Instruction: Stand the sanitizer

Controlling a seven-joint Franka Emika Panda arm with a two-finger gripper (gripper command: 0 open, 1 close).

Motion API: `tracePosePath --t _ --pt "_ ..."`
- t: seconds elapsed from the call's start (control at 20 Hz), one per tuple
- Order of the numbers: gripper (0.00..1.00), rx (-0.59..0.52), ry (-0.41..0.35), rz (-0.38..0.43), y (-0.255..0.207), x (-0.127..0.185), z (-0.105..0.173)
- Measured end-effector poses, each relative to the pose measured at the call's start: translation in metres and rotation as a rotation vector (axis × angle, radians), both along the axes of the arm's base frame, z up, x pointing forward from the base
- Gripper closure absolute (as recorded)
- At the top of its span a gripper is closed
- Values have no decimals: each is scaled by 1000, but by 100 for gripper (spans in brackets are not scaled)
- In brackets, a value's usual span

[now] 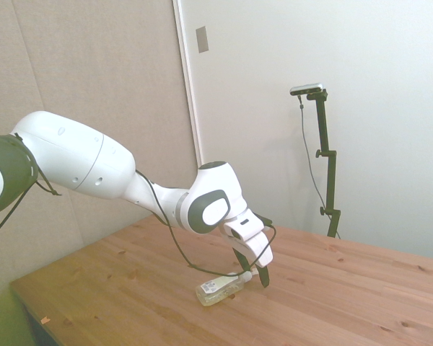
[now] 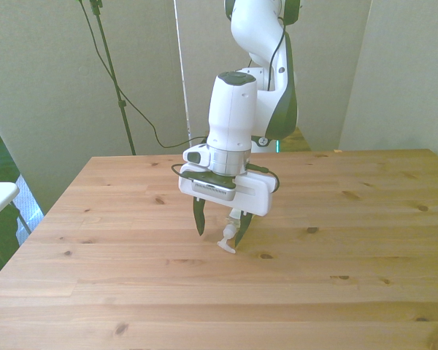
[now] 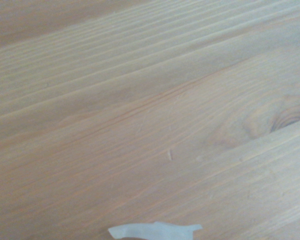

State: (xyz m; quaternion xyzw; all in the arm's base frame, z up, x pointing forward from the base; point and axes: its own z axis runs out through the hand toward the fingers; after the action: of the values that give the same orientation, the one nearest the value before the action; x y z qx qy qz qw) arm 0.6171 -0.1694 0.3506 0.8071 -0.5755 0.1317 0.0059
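1. The sanitizer (image 1: pixel 221 287) is lying flat on its side on the wooden table (image 2: pixel 336 248). Its white pump nozzle (image 2: pixel 227 243) sits low between the fingertips, closer to the finger on the front view's right, and the body runs back behind the fingers.
2. Handling guess: small clear plastic bottle with a bit of yellowish liquid, so probably light. It's also smooth and round, so I'd expect it to roll or squirt out of a sloppy pinch. The walls look thin and may give a little.
3. Where to grab: I'd go for the neck just below the pump, or the upper body. The nozzle itself is skinny and could swivel.
4. The gripper (image 2: pixel 218 232) is spread fairly wide and holds nothing. Fingertips are down near the tabletop, straddling the pump end.
5. Arm pose: stretched out low over the table, wrist bent so the fingers point down with a slight tilt in the side view.
6. The wrist view only catches a blurry sliver of white nozzle (image 3: pixel 155 231) against wood grain.
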Motion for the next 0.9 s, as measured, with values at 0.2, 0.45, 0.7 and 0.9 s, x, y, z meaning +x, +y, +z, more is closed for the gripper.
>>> tracePosePath --t 0.2,0.45,0.7,0.9 --pt "100 12 -3 -6 -2 0 -1" --pt "100 45 -11 -15 -5 0 -3" --pt "100 49 -16 -14 -7 4 -2" --pt "100 54 -22 -13 -10 5 -2"
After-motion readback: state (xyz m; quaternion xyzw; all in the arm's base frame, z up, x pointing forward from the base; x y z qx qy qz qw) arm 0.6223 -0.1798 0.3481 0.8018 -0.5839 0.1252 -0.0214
